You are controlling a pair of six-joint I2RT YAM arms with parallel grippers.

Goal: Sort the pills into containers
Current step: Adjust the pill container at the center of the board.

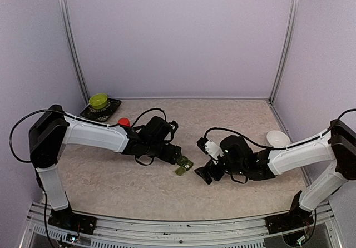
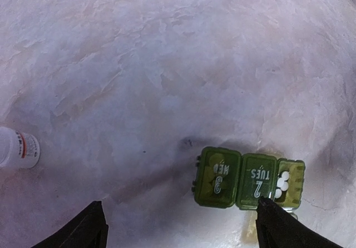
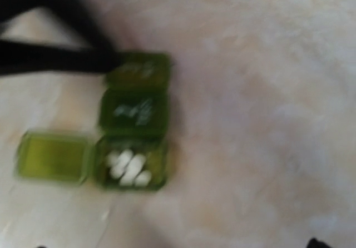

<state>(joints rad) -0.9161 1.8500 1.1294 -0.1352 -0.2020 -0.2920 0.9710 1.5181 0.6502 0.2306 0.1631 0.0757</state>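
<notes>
The containers (image 2: 233, 178), a dark green strip of three joined compartments, lie on the table (image 1: 183, 167). The two lids marked WED and TUES are closed. The end compartment stands open with several white pills (image 2: 282, 184) in it, blurred in the right wrist view (image 3: 129, 168), its lid (image 3: 53, 156) folded out flat. My left gripper (image 2: 181, 226) is open, low over the table, and its right fingertip (image 2: 267, 209) is at the near edge of the TUES lid. My right gripper (image 1: 207, 174) hovers open just right of the strip with nothing in it.
A tiny white bottle (image 2: 18, 149) lies on the table behind my left gripper. The red bottle (image 1: 123, 122) stands behind the left arm. At the back left a green bowl (image 1: 98, 100) sits on a dark tray; a white bowl (image 1: 277, 138) is at the right.
</notes>
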